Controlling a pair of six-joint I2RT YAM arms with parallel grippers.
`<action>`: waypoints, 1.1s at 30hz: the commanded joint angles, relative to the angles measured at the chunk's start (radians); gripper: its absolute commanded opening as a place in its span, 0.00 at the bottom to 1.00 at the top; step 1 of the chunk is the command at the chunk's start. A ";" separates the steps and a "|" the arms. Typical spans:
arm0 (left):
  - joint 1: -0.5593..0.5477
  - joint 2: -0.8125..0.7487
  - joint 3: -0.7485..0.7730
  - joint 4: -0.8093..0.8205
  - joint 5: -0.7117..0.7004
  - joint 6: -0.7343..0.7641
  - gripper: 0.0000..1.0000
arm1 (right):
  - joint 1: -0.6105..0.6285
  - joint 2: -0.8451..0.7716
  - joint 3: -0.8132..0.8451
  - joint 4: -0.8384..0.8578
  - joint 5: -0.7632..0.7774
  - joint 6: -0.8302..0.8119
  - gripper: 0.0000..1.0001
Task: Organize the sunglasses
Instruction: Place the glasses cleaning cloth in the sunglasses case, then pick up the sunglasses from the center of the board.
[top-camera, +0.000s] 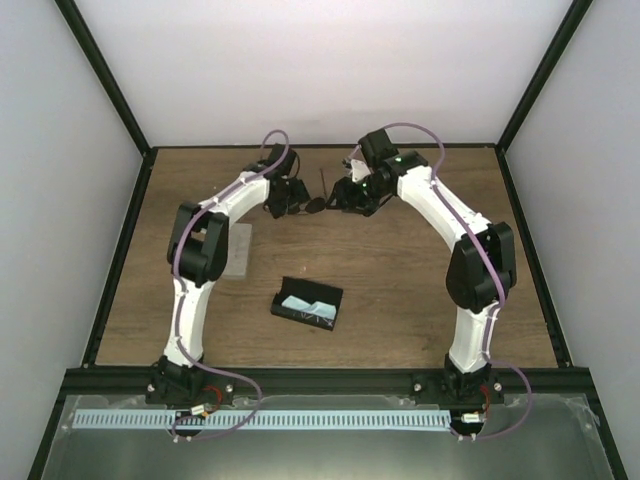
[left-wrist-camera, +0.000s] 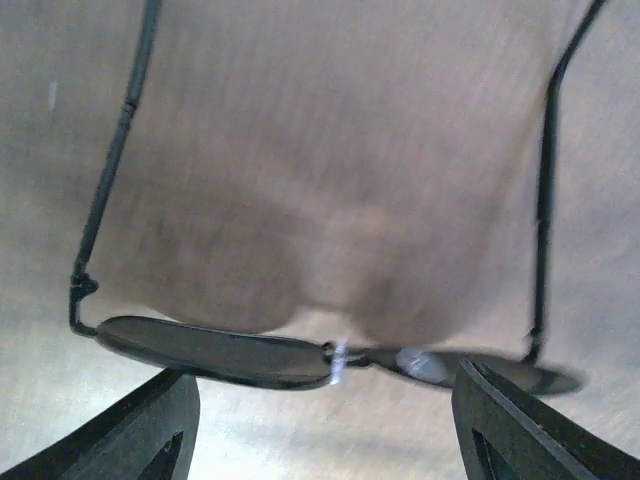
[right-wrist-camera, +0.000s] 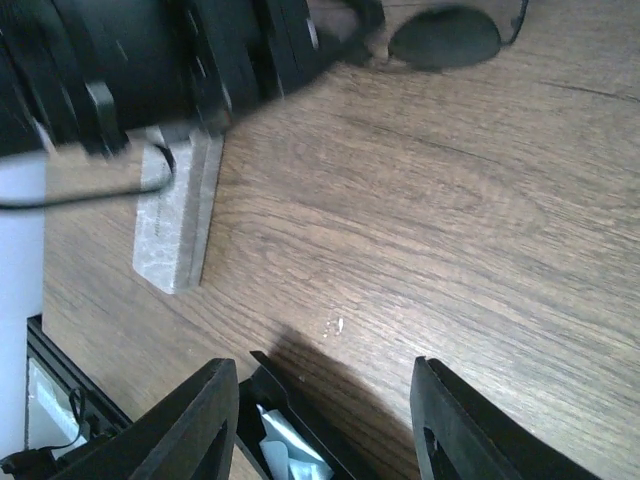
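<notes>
Overhead, one pair of sunglasses (top-camera: 315, 205) lies on the bench (top-camera: 400, 300) at about 12 o'clock from its middle, in the gap between the two arms' ends. The left gripper (top-camera: 290, 198) sits at the pair's 9 o'clock and the right gripper (top-camera: 350, 195) at its 3 o'clock, both close in. One slender arm of the frame points off toward 12 o'clock.

In the left wrist view the left gripper is spread wide, one finger at 7 o'clock and the other at 5 o'clock. The dark lenses and bridge stretch across the gap just beyond the fingertips. Whether either finger touches the frame cannot be told. Both temple arms run away toward 12 o'clock, unfolded.

The right gripper is also spread, with nothing between its fingers, and it hangs above bare wood. In its wrist view one lens shows at 1 o'clock. A grey speckled block (right-wrist-camera: 175, 220) lies at 9 o'clock, beside the left arm. At 6 o'clock is an open black case (top-camera: 306, 303) with a light blue cloth (top-camera: 300, 303) inside. From above, that black case lies near the bench's middle, well apart from the sunglasses.
</notes>
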 joint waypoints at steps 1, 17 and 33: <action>0.047 0.058 0.252 -0.034 0.061 -0.024 0.72 | -0.002 -0.049 -0.052 -0.021 0.037 -0.023 0.49; 0.138 0.223 0.562 -0.128 0.016 0.042 0.84 | -0.043 -0.031 -0.090 0.006 0.019 -0.013 0.49; 0.155 0.366 0.551 -0.107 0.007 0.104 0.80 | -0.044 0.011 -0.106 -0.007 0.011 -0.025 0.49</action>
